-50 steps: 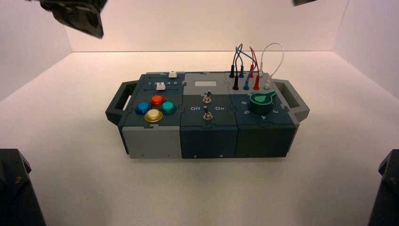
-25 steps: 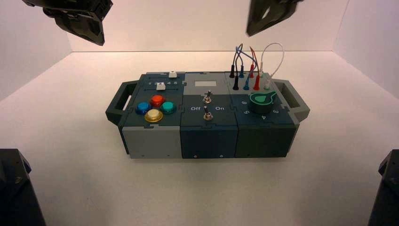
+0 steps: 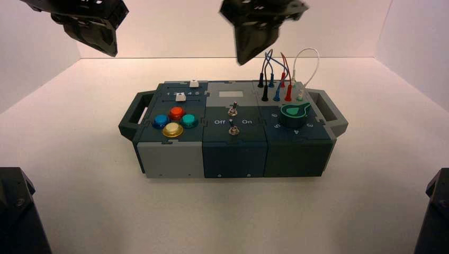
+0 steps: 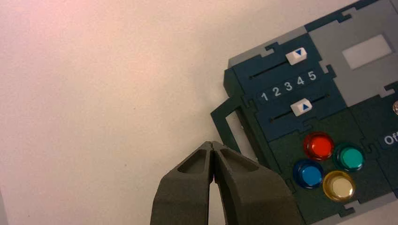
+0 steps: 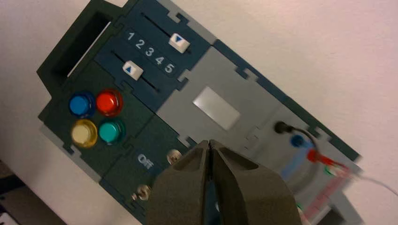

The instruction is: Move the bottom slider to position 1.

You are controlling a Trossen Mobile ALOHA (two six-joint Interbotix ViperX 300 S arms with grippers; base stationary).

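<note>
The left gripper [image 3: 112, 50] hangs raised at the upper left of the high view, apart from the box [image 3: 233, 129]; its jaws are closed, the two tips meeting with nothing between them. The right gripper [image 3: 242, 59] is in the air at the upper middle of the high view, apart from the box too; its jaws are likewise closed and hold nothing.

The bottom slider [image 4: 301, 107] is on the dark teal panel at the box's far left, the nearer of two white caps, between the number row and the round buttons; its cap sits about mid-track, in line with the 3, its blue arrowhead pointing to the numerals; position 1 [image 4: 264, 96] is the first white digit of the 1-5 row, at the row's left end. The top slider [image 4: 296, 56] lies on the other side of that row, its cap toward the 5 end of its track.

Nearer than the bottom slider are the red button [image 4: 321, 146], the blue button [image 4: 311, 175], the green button [image 4: 351, 158] and the yellow button [image 4: 340, 186], set in a diamond; neither gripper touches a slider or a button.
</note>
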